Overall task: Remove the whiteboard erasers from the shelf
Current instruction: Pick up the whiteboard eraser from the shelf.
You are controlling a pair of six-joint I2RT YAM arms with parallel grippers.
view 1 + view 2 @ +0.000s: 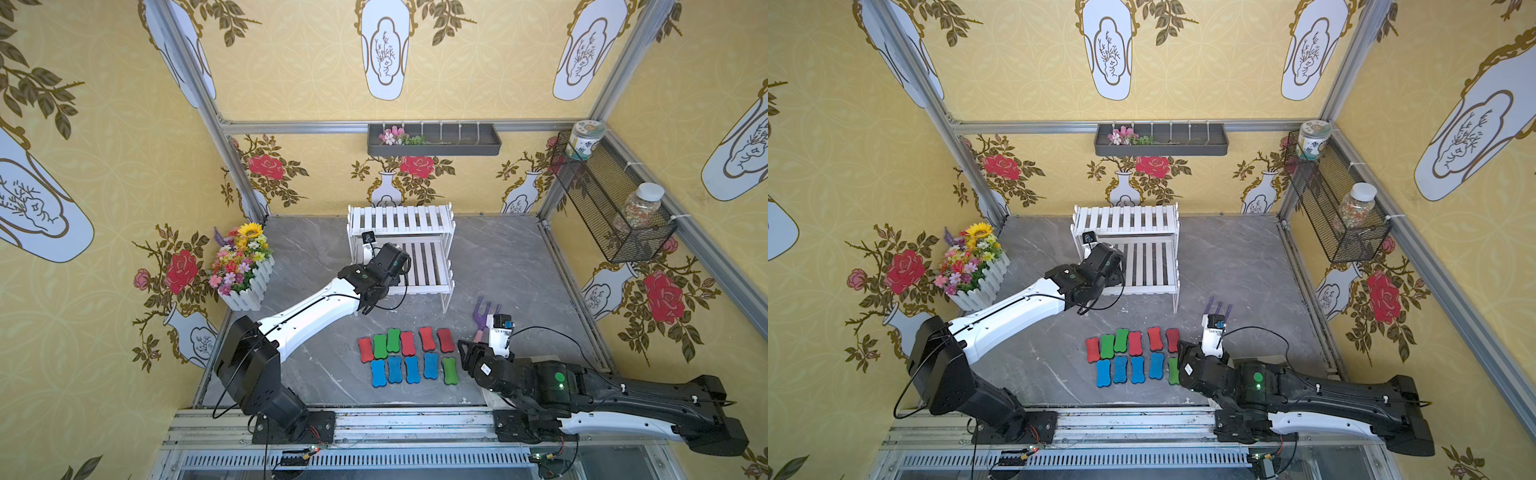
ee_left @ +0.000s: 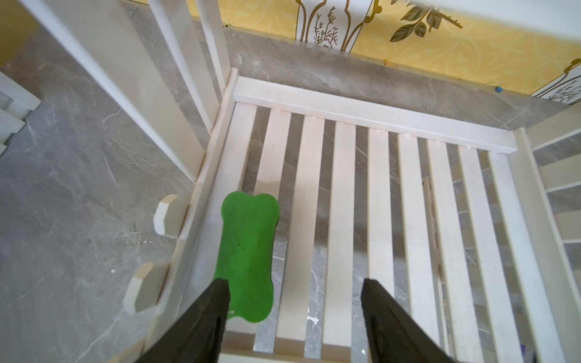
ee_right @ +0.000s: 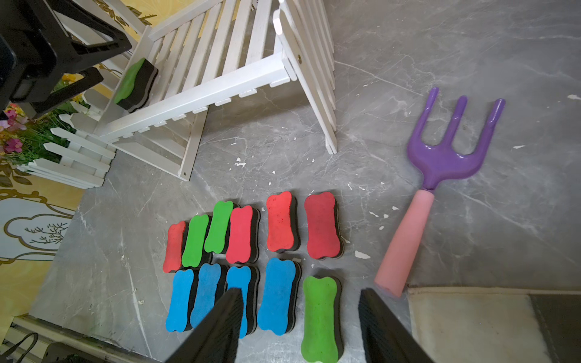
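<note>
One green eraser [image 2: 246, 251] lies flat on the lower tier of the shelf [image 2: 377, 110], at the tier's left end and lengthwise along the slats. The right wrist view shows the same eraser [image 3: 133, 83] with its dark base. In both top views it is hidden under the wrist of the left arm [image 1: 316, 309].

The left jaws stand wide over this tier and clamp nothing. One finger [image 2: 207, 317] overlaps the eraser's near end; the other is well to the side, over bare slats.

The shelf [image 1: 401, 218] stands at the middle of the back edge of the counter [image 1: 498, 266], and its upper tier carries nothing.

Eleven erasers [image 1: 407, 343] lie on the counter toward the front edge, in two rows between shelf and front edge. The back row runs red, green, green, red, red, red. The front row has four blue and, at its right end, a green one [image 3: 320, 317].

The right jaws are open and hold nothing. In the wrist view their fingers [image 3: 220, 327] frame the front row's green eraser, and contact cannot be told.

A rake [image 3: 440, 163], with purple tines and a pink handle, lies just right of the rows. A flower box [image 1: 243, 266] sits at the left edge near the back corner.
</note>
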